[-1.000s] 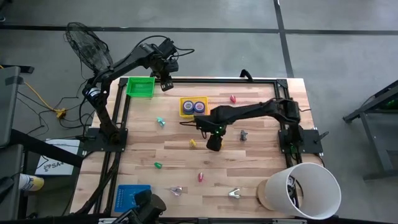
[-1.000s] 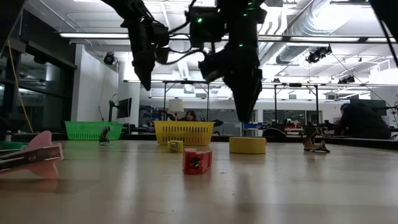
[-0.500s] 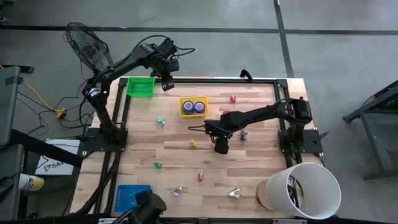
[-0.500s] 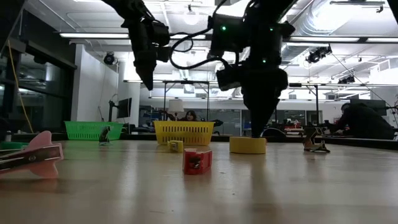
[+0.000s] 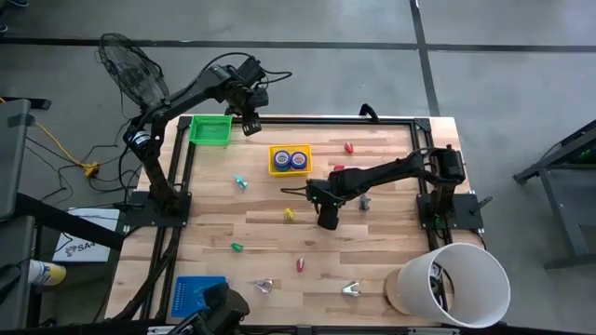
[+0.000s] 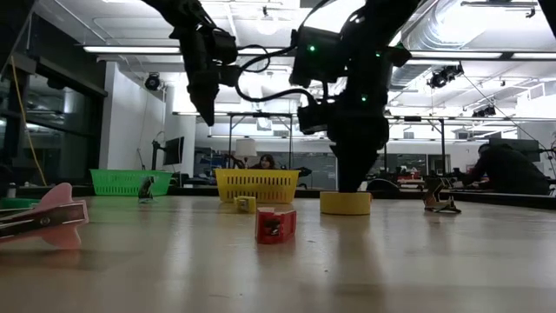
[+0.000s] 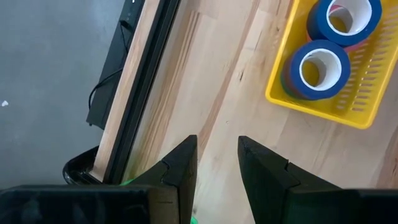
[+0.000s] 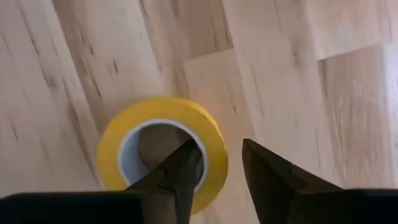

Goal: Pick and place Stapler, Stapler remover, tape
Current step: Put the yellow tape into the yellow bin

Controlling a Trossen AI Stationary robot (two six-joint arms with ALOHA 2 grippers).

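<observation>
A yellow tape roll (image 8: 118, 134) lies flat on the wooden table (image 5: 391, 242), also seen in the low view (image 6: 346, 203). My right gripper (image 8: 221, 150) points down at it, open, with one finger in the roll's open centre and the other outside its wall; in the high view the gripper (image 5: 326, 221) hides the roll. Two blue tape rolls (image 7: 318, 68) lie in a yellow basket (image 5: 290, 159). My left gripper (image 7: 217, 158) hangs open above the table's far edge, between the green basket (image 5: 210, 129) and the yellow one. My right gripper straddles the wall of the yellow roll (image 8: 214, 146) from above, one finger (image 8: 183, 163) inside the hole and one finger (image 8: 264, 168) outside. Bare wood shows between the outer finger and the roll. Whether the inner finger touches the rim I cannot tell. The roll lies flat on the table.
Small red (image 5: 300, 265), green (image 5: 237, 247), teal (image 5: 240, 182) and yellow (image 5: 289, 215) pieces and metal clips (image 5: 351, 290) lie scattered on the table. A white bucket (image 5: 456, 284) stands at the near right corner, a blue tray (image 5: 197, 296) at the near left.
My right gripper has come down from above the table onto the yellow tape roll, shifting slightly toward the table's right edge and tipping more steeply downward. The roll has stayed in place.
</observation>
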